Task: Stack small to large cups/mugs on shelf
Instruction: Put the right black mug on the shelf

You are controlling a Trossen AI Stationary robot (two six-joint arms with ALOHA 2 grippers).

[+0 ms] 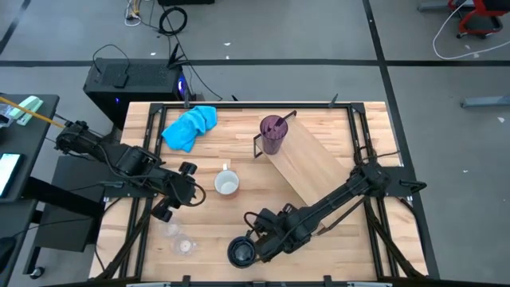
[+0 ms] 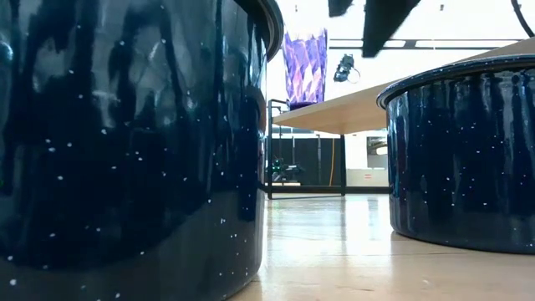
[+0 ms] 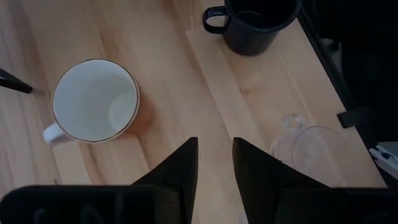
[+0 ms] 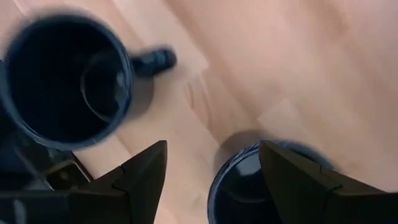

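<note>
The shelf board point(image 1: 311, 167) lies slantwise on the table, with the purple tumbler point(image 1: 273, 132) standing on its far left end. The white mug point(image 1: 227, 184) stands upright at mid-table. My left gripper point(image 1: 194, 193) hovers just left of it, empty, its fingers point(image 3: 186, 163) a narrow gap apart. Two clear glasses point(image 1: 179, 239) stand near the front left. My right gripper point(image 4: 212, 155) is partly open above two dark mugs at the front: one point(image 4: 65, 81) ahead of it, also seen from above point(image 1: 241, 252), the other point(image 4: 255, 183) below and between its fingers, touching neither finger that I can see.
A bright blue cloth point(image 1: 190, 127) lies at the far left of the table. Black rails point(image 1: 362, 135) run along the table's sides. In the low view the two dark mugs point(image 2: 125, 142) point(image 2: 464, 159) stand close in front, with the shelf point(image 2: 334, 110) and tumbler point(image 2: 305, 65) behind.
</note>
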